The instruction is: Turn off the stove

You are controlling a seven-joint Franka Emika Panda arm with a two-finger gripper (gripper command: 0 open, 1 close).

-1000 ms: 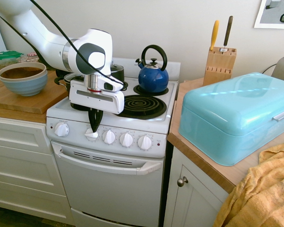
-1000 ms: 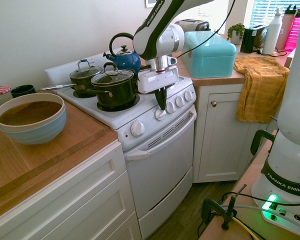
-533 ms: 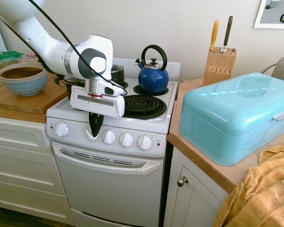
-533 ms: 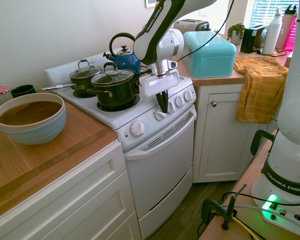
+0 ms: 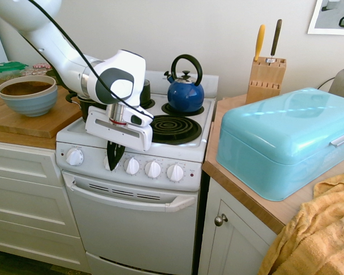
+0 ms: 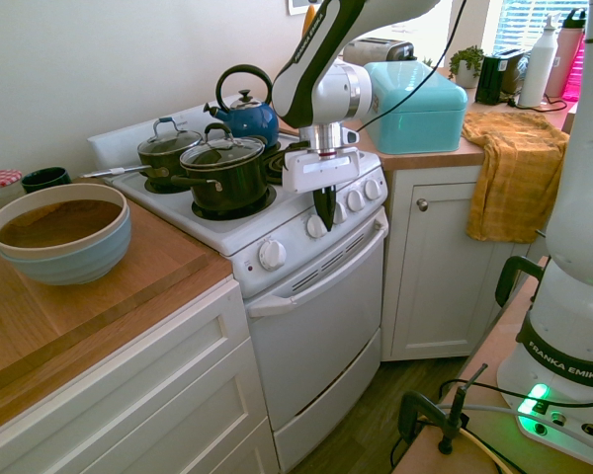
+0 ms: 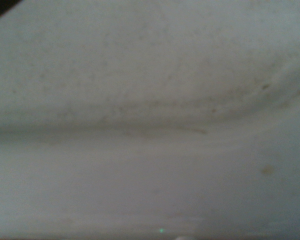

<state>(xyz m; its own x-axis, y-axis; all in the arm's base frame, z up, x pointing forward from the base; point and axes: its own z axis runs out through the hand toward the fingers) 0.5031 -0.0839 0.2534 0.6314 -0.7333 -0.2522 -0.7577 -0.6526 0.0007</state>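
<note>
The stove (image 5: 137, 189) is sitting lower left of centre in the first outside view, with its row of white knobs (image 5: 153, 169) running along the front panel. The gripper (image 5: 115, 158) is pointing straight down right at the second knob from the left – its dark fingers (image 6: 323, 207) are looking pinched close together, but I can't tell if they're actually gripping that knob. A blue kettle (image 5: 185, 91) is resting on a back burner. The wrist camera is showing just blurry white.

A kettle (image 5: 185, 91) sits at the back of the stove (image 5: 135, 172), a bread box (image 5: 284, 140) apparently on the counter (image 5: 246, 197) beside it.
</note>
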